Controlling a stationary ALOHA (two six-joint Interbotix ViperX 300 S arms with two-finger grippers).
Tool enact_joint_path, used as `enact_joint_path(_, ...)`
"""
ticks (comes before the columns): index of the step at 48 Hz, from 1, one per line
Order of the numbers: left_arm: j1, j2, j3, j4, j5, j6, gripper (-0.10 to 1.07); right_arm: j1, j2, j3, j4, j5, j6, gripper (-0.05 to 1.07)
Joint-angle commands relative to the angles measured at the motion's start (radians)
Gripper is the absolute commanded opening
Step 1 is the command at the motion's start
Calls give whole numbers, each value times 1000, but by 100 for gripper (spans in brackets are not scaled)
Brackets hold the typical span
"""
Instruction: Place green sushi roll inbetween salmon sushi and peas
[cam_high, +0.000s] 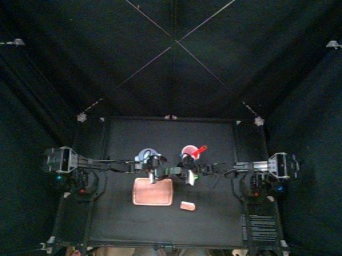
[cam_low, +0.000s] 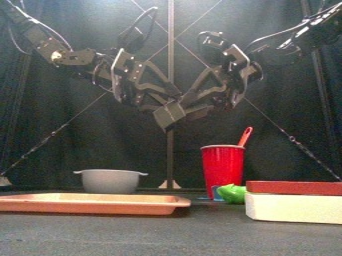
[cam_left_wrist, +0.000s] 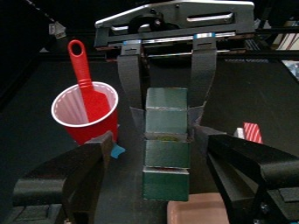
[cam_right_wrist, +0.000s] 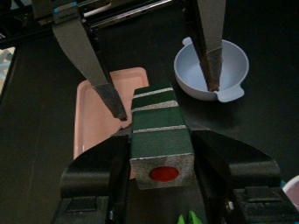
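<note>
The green sushi roll (cam_right_wrist: 160, 131), a dark green block with a red centre on its end face, hangs high above the table's middle. My right gripper (cam_right_wrist: 162, 150) is shut on it, jaws pressed against both sides. From the other side my left gripper (cam_left_wrist: 163, 157) stands open, and its fingers (cam_right_wrist: 114, 98) flank the roll's far end with gaps. In the front view both arms meet around the roll (cam_low: 170, 116). The salmon sushi (cam_high: 187, 206) lies near the front edge. The peas (cam_low: 231, 193) lie beside the red cup.
A red cup (cam_low: 223, 168) with a red spoon stands mid-table. A grey bowl (cam_low: 110, 180) sits behind the salmon-pink slab (cam_low: 94, 203) on the left. A red-topped white piece (cam_low: 294, 203) lies close at the front right.
</note>
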Motion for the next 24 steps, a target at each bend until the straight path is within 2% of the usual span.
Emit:
enact_joint_path(1, 2, -17, -5, -2, -9, 2, 103, 2, -21, -6, 2, -5, 2, 70)
enact_joint_path(15, 3, -95, 64, -2, -12, 3, 103, 20, -77, 63, 34, 5, 6, 70)
enact_joint_path(24, 3, -130, 101, 2, -12, 6, 103, 81, -126, 147, 107, 25, 6, 70)
